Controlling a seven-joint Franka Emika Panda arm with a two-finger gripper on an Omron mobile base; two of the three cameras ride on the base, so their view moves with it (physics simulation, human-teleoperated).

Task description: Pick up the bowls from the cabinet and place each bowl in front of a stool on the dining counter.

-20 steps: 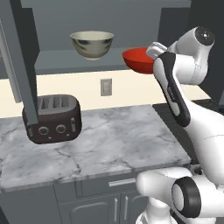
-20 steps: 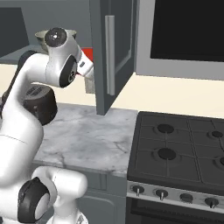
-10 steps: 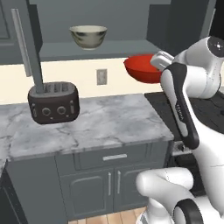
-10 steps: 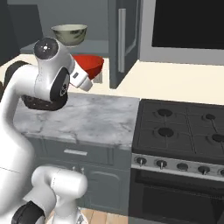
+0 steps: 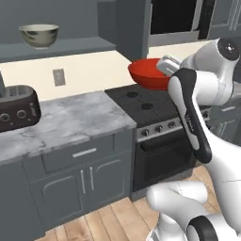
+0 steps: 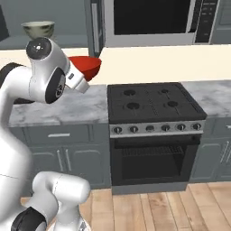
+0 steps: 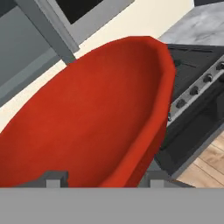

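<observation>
My gripper [image 5: 159, 70] is shut on the rim of the wide red bowl [image 5: 147, 74], holding it in the air over the left edge of the stove. From the right base camera the red bowl [image 6: 87, 66] sticks out past my gripper [image 6: 81, 76]. Seen from the hand, the red bowl [image 7: 96, 118] spans the frame, and my gripper [image 7: 103, 179] has a finger on each side of its rim. The cream mottled bowl [image 5: 39, 35] [image 6: 38, 29] stands on the shelf [image 5: 75, 46] of the dark grey cabinet [image 5: 134, 26]. The dining counter is out of view.
A black stove [image 5: 150, 106] [image 6: 153, 101] with an oven below sits to the right of the marble worktop [image 5: 70, 120]. A dark toaster [image 5: 16, 113] stands at the worktop's left end. A microwave [image 6: 153, 18] hangs above the stove. Wood floor lies in front.
The whole picture has swung as the base moved. The cabinet and toaster slid left and the stove came into view. The red bowl stays in my gripper.
</observation>
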